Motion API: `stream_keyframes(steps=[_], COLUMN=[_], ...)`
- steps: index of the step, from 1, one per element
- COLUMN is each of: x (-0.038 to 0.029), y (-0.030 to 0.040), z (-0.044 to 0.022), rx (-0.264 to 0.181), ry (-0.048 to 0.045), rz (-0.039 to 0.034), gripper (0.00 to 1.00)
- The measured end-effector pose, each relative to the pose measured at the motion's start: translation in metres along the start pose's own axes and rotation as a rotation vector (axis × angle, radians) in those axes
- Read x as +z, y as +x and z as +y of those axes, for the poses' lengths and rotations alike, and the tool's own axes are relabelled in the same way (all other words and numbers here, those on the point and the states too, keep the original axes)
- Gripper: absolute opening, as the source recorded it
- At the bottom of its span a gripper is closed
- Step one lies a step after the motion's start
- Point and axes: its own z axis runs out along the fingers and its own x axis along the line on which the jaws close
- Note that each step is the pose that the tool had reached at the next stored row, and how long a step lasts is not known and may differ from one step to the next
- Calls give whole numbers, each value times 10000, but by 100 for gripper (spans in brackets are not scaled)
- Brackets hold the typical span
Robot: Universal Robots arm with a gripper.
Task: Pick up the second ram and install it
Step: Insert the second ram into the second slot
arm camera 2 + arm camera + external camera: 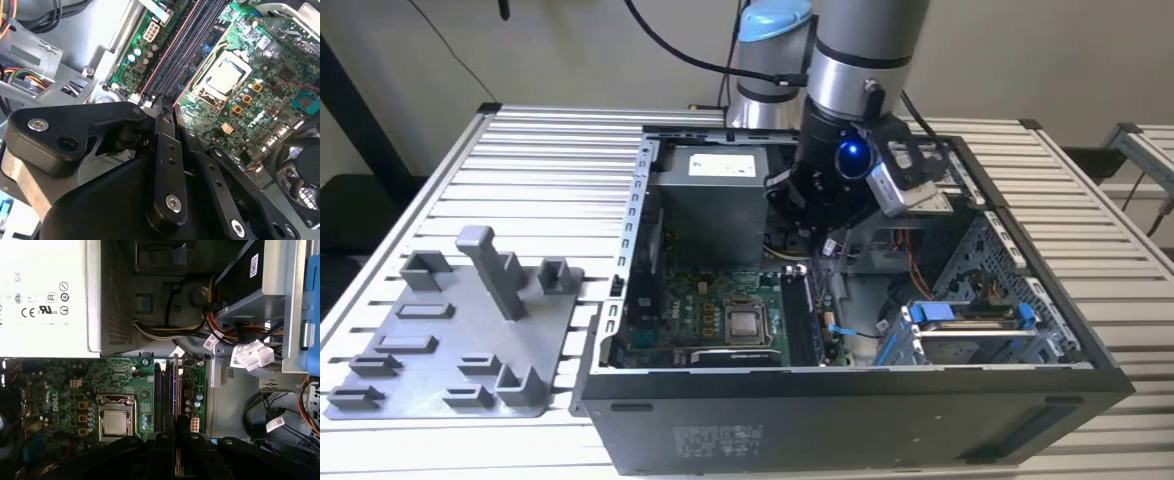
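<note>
The ram (176,390) is a thin dark strip with a reddish edge, standing on its long edge in the slot rows on the green board (120,377), just beside the silver processor (114,421). In the second wrist view it runs as a long narrow line (177,45) away from the gripper (165,112), whose black fingers (164,131) sit drawn close together right at the strip's near end; whether they actually clamp it, I cannot tell.

Around it: the pale power supply (45,295) sits beyond the board, and a bundle of yellow and black cables (165,330) lies near the slots' far end.

From the exterior view, the arm reaches down into the open case (854,400) with the gripper (827,245) low over the board (707,315). A grey tray (454,350) lies on the table (534,140) to that view's left.
</note>
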Motion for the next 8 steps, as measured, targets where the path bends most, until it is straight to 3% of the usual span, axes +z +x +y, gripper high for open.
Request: stream_keyframes(steps=[8], x=[146], y=[23], z=[-6], rx=[-2], ry=[-1], rz=[0], gripper=[14])
